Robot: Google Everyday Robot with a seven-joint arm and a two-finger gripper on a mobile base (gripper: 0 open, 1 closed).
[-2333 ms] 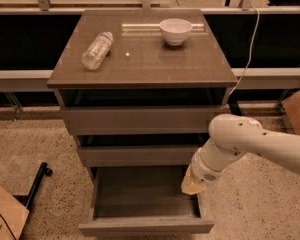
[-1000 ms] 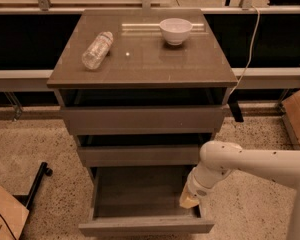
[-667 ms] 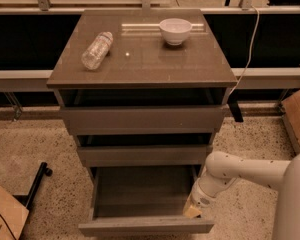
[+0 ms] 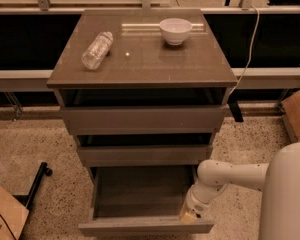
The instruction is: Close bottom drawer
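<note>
The bottom drawer (image 4: 140, 196) of the grey-brown cabinet stands pulled far out, its shallow box bare inside and its flat front (image 4: 145, 227) near the lower edge of the camera view. My gripper (image 4: 190, 215) hangs at the end of the white arm, down at the drawer's front right corner, at the top edge of the front panel. The middle drawer (image 4: 145, 155) and the top drawer (image 4: 142, 119) above are each slightly ajar.
On the cabinet top lie a clear plastic bottle (image 4: 96, 50) on its side and a white bowl (image 4: 175, 30). A cardboard box (image 4: 5, 215) stands at lower left, another (image 4: 297, 114) at right. A black wheeled leg (image 4: 37, 179) lies on the speckled floor.
My arm has dropped lower and swung toward the drawer's front right corner; the gripper went from beside the drawer's right wall down to the front panel. The drawer has not visibly moved.
</note>
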